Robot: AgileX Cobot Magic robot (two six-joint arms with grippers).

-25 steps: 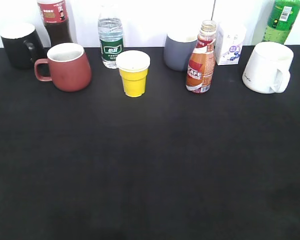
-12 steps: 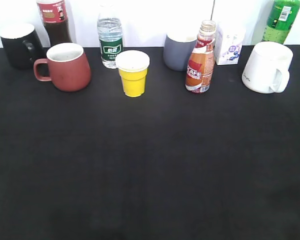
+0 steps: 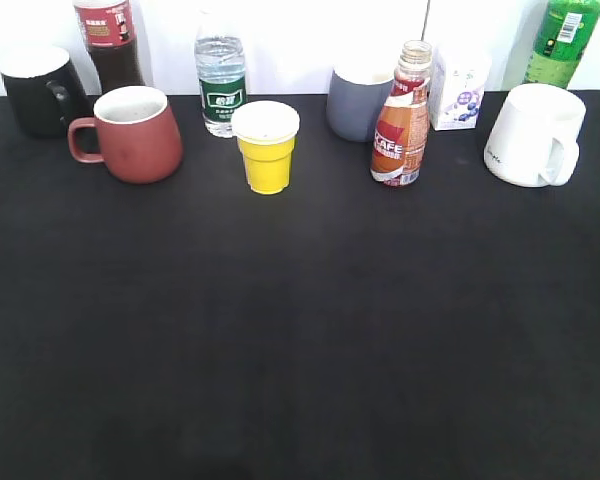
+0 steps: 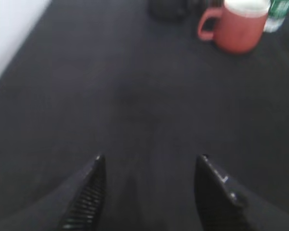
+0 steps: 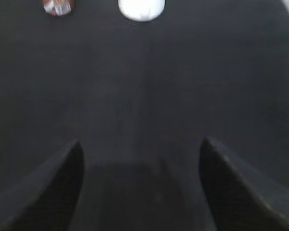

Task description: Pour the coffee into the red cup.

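Your exterior view shows no arms: the coffee (image 3: 401,125) stands upright right of centre at the top, the red cup (image 3: 130,133) at upper left. Only your wrist views show the left gripper (image 4: 149,192) and right gripper (image 5: 140,180), both spread wide, empty, high over the black table (image 3: 300,330).

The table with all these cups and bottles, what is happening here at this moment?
Nothing is being handled yet. The coffee bottle stands upright and untouched near the back of the black table, with the red cup further left and a yellow cup between them. Both claws are open and empty: the left claw hangs over bare table with the red cup far ahead of it, and the right claw hangs likewise, with the coffee bottle at the far edge of its view. No pouring has begun.
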